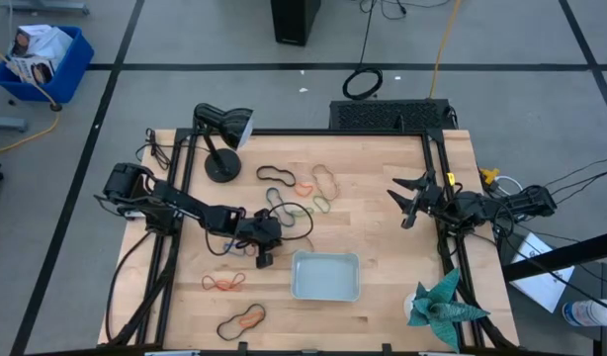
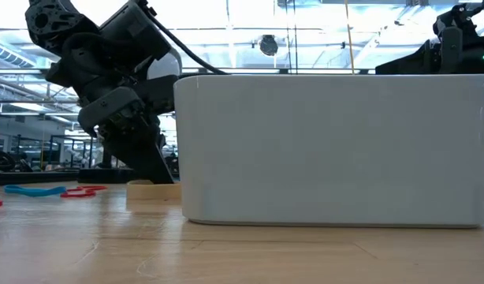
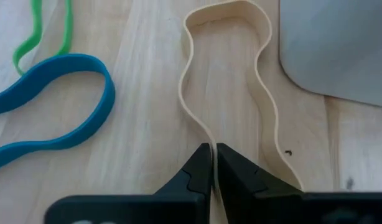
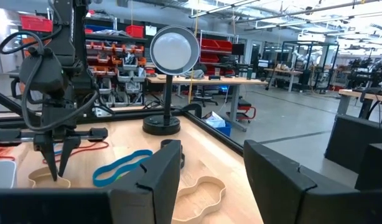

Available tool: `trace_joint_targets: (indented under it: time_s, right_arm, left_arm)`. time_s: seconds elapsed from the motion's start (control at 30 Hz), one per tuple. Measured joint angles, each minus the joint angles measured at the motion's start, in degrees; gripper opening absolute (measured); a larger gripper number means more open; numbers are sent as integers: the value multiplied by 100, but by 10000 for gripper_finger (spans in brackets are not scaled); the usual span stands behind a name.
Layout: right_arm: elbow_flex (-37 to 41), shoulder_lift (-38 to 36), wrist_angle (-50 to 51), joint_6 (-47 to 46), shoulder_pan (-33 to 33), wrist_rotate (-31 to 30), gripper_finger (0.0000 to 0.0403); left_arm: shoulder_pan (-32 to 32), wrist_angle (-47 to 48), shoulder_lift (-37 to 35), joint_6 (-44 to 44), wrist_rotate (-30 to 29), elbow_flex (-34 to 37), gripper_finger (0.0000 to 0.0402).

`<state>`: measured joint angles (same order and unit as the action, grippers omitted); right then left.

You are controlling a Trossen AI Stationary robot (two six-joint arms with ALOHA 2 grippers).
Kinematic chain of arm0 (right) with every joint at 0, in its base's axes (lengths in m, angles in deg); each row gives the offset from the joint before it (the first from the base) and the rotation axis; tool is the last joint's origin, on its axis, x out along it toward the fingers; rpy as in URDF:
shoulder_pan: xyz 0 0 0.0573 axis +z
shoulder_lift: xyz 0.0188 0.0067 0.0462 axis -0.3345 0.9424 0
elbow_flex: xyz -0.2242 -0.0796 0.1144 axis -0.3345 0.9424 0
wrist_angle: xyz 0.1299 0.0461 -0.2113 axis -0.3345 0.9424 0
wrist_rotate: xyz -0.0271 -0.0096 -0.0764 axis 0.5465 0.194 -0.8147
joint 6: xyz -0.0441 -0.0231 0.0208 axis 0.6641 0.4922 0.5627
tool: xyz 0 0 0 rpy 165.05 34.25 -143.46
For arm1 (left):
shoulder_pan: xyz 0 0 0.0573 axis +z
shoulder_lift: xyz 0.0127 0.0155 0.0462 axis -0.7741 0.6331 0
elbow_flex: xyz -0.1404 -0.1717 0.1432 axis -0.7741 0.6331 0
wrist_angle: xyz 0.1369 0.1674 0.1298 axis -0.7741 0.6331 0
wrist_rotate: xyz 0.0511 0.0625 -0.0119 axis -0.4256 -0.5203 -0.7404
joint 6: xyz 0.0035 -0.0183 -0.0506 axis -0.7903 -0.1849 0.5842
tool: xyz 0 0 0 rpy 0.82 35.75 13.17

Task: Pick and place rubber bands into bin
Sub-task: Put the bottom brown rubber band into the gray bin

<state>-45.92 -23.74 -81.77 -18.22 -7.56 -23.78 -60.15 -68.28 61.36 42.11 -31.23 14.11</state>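
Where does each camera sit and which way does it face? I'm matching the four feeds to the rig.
High view: overhead, straight down on the table; both arms show, left pincer, right pincer.
Low view: at tabletop height, level, facing the bin wall; the left arm shows behind it.
Left wrist view: down past its own fingers, shut on the tan rubber band.
Right wrist view: across the table past its own open fingers toward the desk lamp.
Shared: tan band in both wrist views.

Workshop: parts bins (image 4: 110, 53), workbenches (image 4: 197, 79)
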Motion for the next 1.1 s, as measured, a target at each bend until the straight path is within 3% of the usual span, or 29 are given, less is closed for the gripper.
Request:
trace_joint_targets:
  time_s: [0.1, 0.23, 0.47, 0.57, 0.77, 0.93, 1.1]
  right_arm:
    - [0, 0, -2, 0, -2, 3, 169]
    - [-1, 0, -1, -1, -1, 5, 169]
    - [-1, 2, -2, -7, -1, 8, 169]
    - [-2, 2, -8, -7, 0, 5, 169]
    - [-1, 2, -18, -6, 0, 5, 169]
    - [0, 2, -8, -5, -2, 6, 169]
    - [0, 2, -43, -4, -2, 5, 169]
  left_arm:
    - [0, 20, -60, -2, 22, 0, 8]
    - [-1, 59, -383, 101, 24, -9, 17]
    - [-8, 336, -1469, 64, 24, -2, 9]
    - [-38, 62, -1962, -133, 102, -2, 14]
    - [-45, -1342, -2715, -456, 823, -4, 9]
    - [-137, -2049, -2935, -1582, 1615, -8, 8]
    - [-162, -2156, -2886, -1811, 1517, -12, 13]
